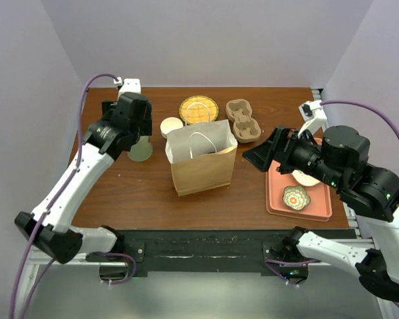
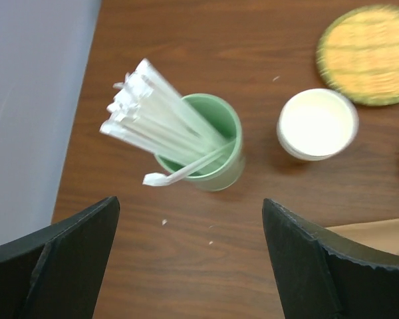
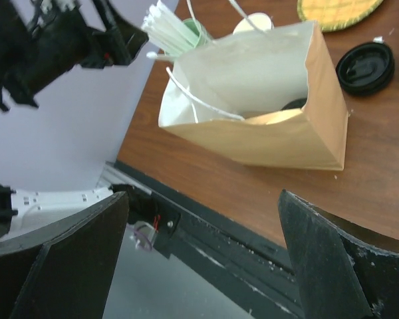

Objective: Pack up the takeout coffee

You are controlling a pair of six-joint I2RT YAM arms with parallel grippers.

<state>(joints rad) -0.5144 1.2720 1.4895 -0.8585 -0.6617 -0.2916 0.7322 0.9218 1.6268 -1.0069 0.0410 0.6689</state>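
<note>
A brown paper bag [image 1: 203, 159] with white handles stands open at mid-table; it also shows in the right wrist view [image 3: 279, 133]. Inside its mouth a black rim over a tan shape [image 3: 292, 105] shows; it looks like the lidded takeout coffee, but most of it is hidden. My left gripper [image 1: 134, 143] is open and empty above the pale green cup of white sticks [image 2: 213, 156]; in the left wrist view the gripper [image 2: 189, 203] is just short of that cup. My right gripper [image 1: 258, 158] is open and empty, right of the bag, and aims at it [image 3: 203, 196].
An open paper cup [image 1: 171, 126] with a white inside stands behind the bag. A yellow woven coaster [image 1: 199, 109] and a cardboard cup carrier [image 1: 243, 119] lie at the back. A loose black lid [image 3: 366, 66] lies behind the bag. A pink tray [image 1: 319, 209] holds a patterned bowl [image 1: 296, 197].
</note>
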